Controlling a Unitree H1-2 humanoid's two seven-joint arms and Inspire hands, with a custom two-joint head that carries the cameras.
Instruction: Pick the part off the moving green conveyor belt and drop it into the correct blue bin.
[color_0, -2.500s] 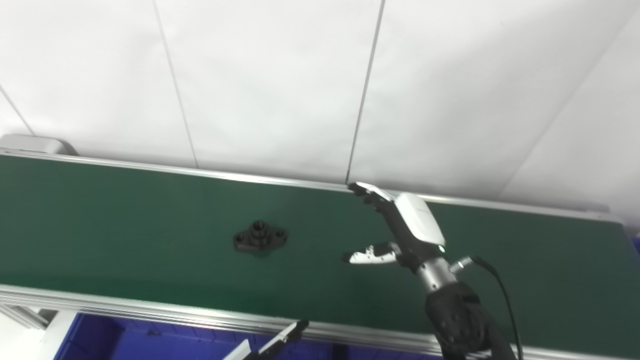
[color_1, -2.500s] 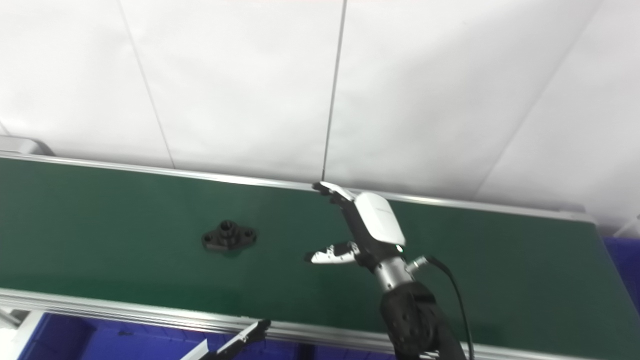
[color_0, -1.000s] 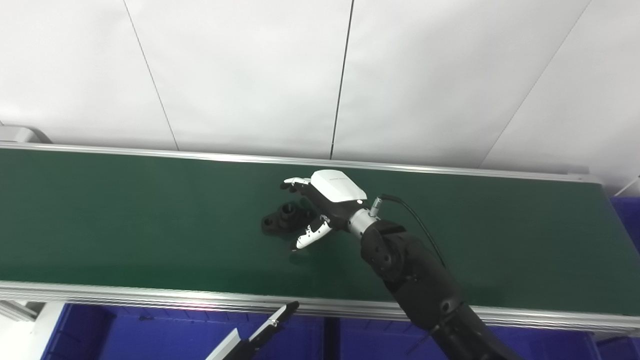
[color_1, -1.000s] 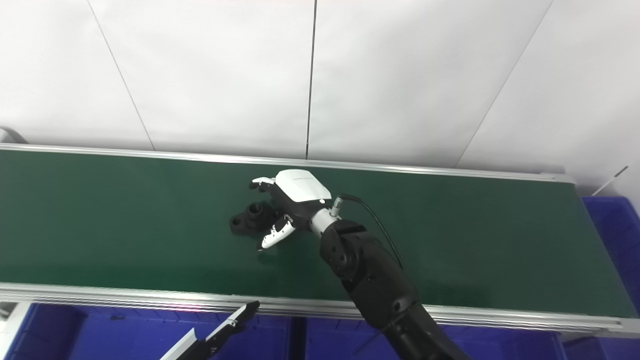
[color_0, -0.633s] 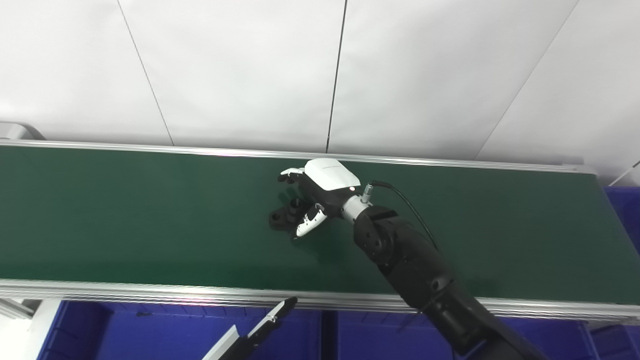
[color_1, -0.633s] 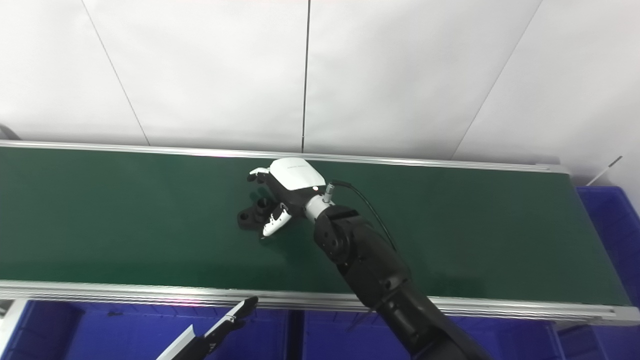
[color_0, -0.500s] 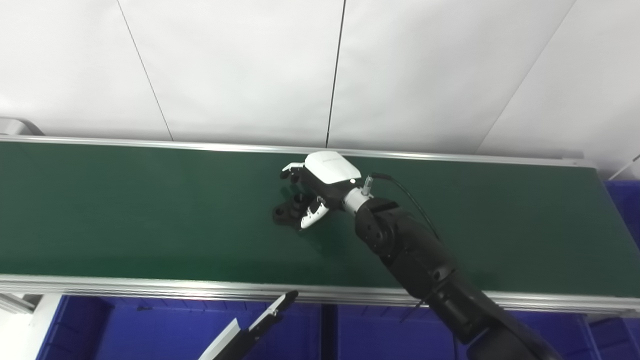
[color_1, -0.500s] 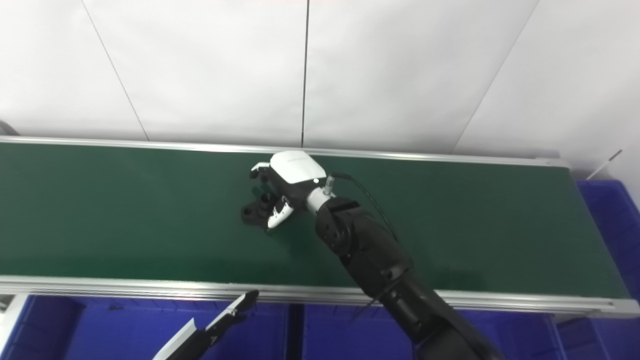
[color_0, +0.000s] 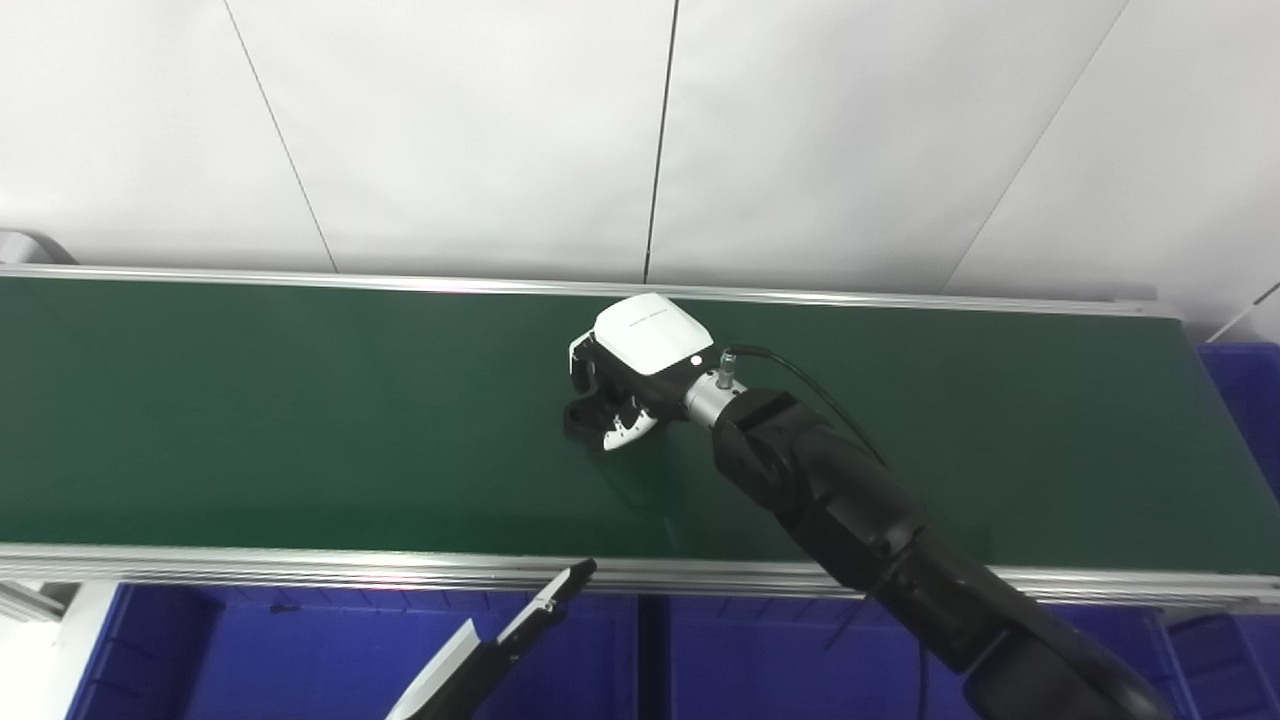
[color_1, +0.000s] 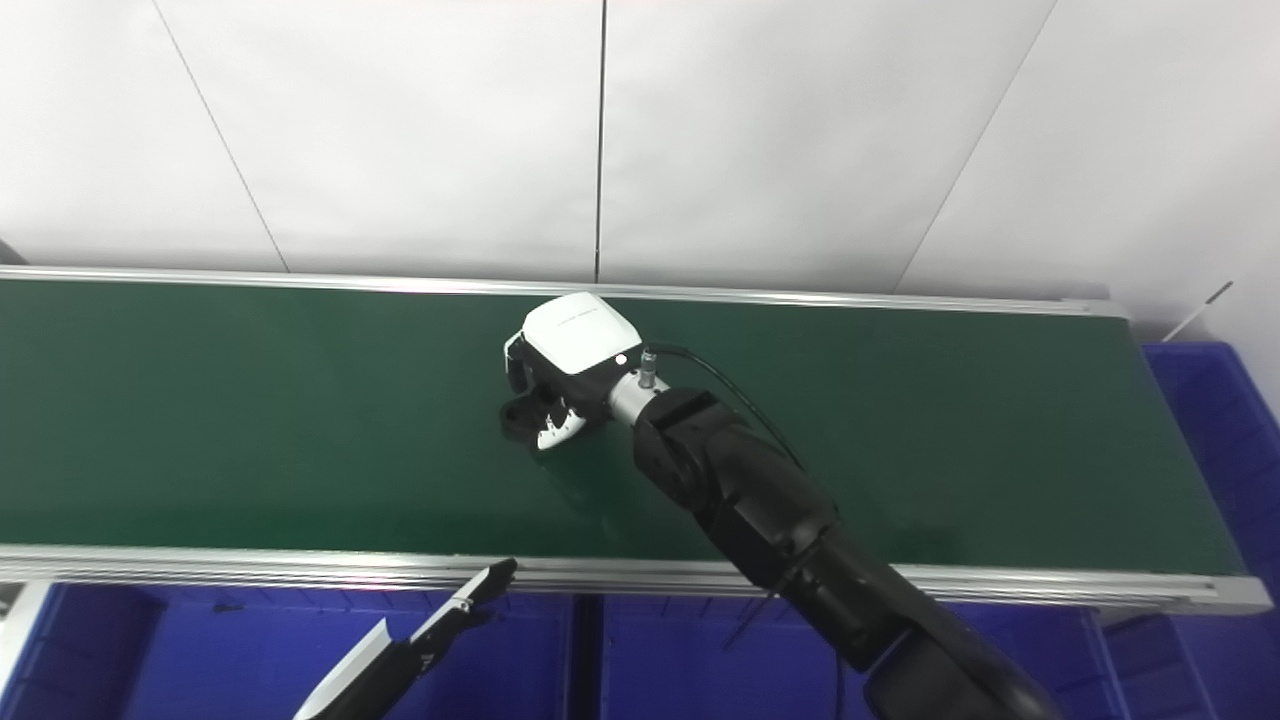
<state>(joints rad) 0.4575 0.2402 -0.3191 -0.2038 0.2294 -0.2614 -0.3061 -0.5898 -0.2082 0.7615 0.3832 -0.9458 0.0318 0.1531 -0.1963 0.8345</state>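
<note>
Since the earlier frames my right hand (color_0: 628, 385) has swung from the right of the belt over to the black part (color_0: 583, 414), and its fingers, spread wide a moment ago, have curled down around it. The part itself has ridden rightward along the belt to meet me.

In the left eye view, my right hand sits low over the middle of the green belt (color_0: 250, 420), white back facing up, fingers and thumb wrapped around the part so that only its dark left edge shows. It looks to me like a closing grip with the part inside, though I cannot tell whether the part has left the belt. My left hand (color_0: 500, 650) shows only as a few fingers at the bottom edge, over the blue bins (color_0: 300, 660) below the near rail; I cannot tell whether it is open or closed.

In the right eye view, my right hand (color_1: 555, 390) covers the part (color_1: 515, 420) the same way, thumb tip pale beneath the palm. Another blue bin (color_1: 1215, 440) stands past the belt's right end.

My worry: the grip catches just one side of the flat base, so lifting could tip it out, and the belt dragging underneath could twist it loose.
</note>
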